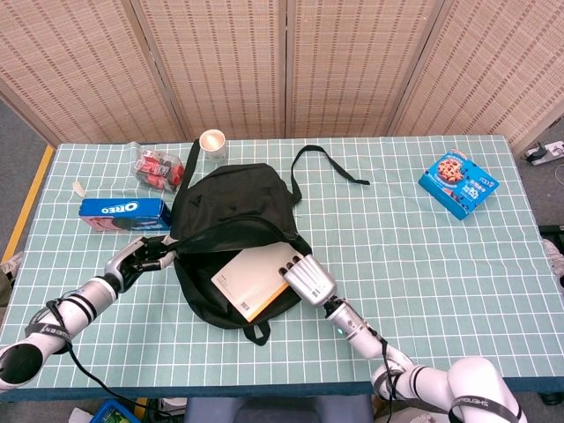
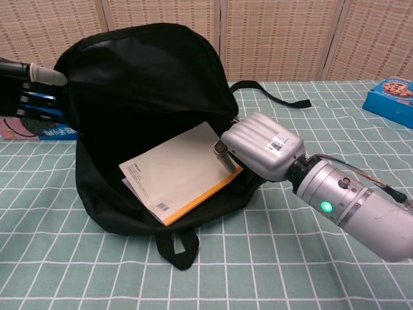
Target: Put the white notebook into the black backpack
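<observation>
Your right hand (image 2: 261,143) presses on the notebook (image 2: 175,170) near its right edge at frame centre; it looks light but floppy, so push flat into the backpack (image 2: 145,77).

backdrop: woven folding screen (image 1: 291,62) | table: green checked cloth (image 1: 423,256) | floor: grey (image 1: 18,150)

A backpack (image 1: 231,211) is laid open left of centre on the surface (image 1: 423,256), its mouth toward the near edge. A notebook (image 1: 251,275) is lodged partly inside the mouth. The left hand (image 1: 141,253) is placed at the backpack's left rim, the right hand (image 1: 304,276) at the notebook's right corner. A biscuit box (image 1: 122,211) is set by the left edge, a cup (image 1: 212,141) at the far edge, another box (image 1: 457,182) toward the far right corner.
</observation>
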